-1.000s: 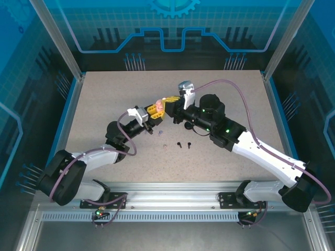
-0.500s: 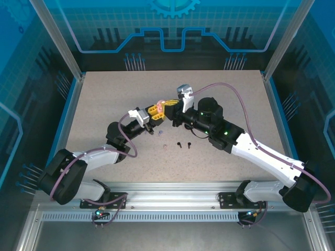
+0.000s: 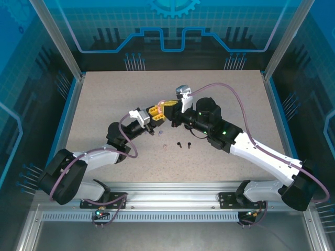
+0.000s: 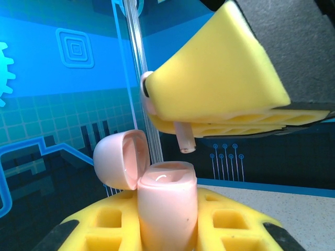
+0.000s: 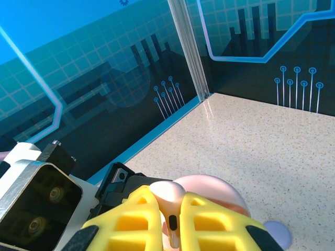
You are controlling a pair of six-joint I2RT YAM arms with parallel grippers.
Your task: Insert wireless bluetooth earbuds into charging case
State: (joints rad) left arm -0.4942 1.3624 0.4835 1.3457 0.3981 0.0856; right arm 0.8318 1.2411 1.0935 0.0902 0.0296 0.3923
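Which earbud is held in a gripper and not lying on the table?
The pale pink earbud, pinched by the right gripper above the open pink case; the two black earbuds lie loose on the table.

My right gripper (image 5: 170, 203) sits at the btm edge, both yellow fingers (image 5: 131, 219) pressed onto a pale pink earbud (image 5: 165, 189): head up top, stem running down btwn them. Just behind the bud is a rounded pink case (image 5: 217, 192), partly hidden by my R finger. Low R, a small lavender blob (image 5: 277, 234) on the table (image 5: 261, 136); can't tell what it is. To the L, white, black & metal hardware (image 5: 36, 201) w/ screws. Blue wall (image 5: 94, 78) and a metal post (image 5: 187, 52) at the back.
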